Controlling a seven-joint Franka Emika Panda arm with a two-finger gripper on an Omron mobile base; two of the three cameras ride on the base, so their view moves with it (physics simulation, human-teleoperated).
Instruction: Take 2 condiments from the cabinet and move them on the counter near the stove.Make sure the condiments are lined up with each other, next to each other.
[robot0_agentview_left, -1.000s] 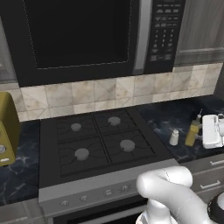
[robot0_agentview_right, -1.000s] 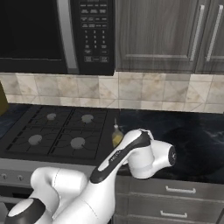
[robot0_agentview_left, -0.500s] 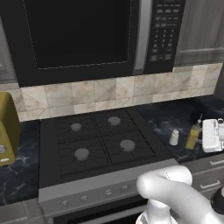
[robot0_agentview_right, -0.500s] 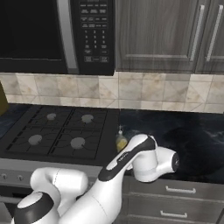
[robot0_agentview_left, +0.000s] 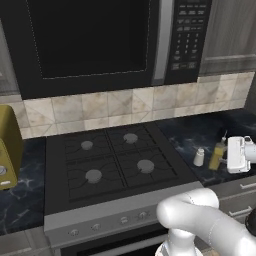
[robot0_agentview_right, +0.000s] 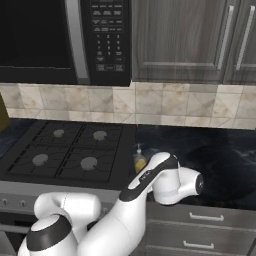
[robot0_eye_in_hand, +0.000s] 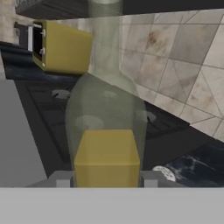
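Yellow-green oil bottle (robot0_eye_in_hand: 107, 131) is held upright in the closed gripper (robot0_eye_in_hand: 107, 181) just right of the shaker (robot0_agentview_left: 199, 157) on the counter (robot0_agentview_left: 200, 137) beside the stove (robot0_agentview_left: 115, 160), so moving sideways toward the shaker would line them up.

A black microwave (robot0_agentview_left: 107, 42) is mounted above the cooking area, its keypad at the right. Beige stone tile backsplash (robot0_agentview_left: 125, 107) is seen running below it. Dark grey wood-grain upper cabinets (robot0_agentview_right: 192, 40) with long steel handles are set to the microwave's right. A mustard-yellow toaster (robot0_agentview_left: 9, 145) is placed at the worktop's left edge. Grey drawer fronts (robot0_agentview_right: 210, 232) are fitted under the worktop.
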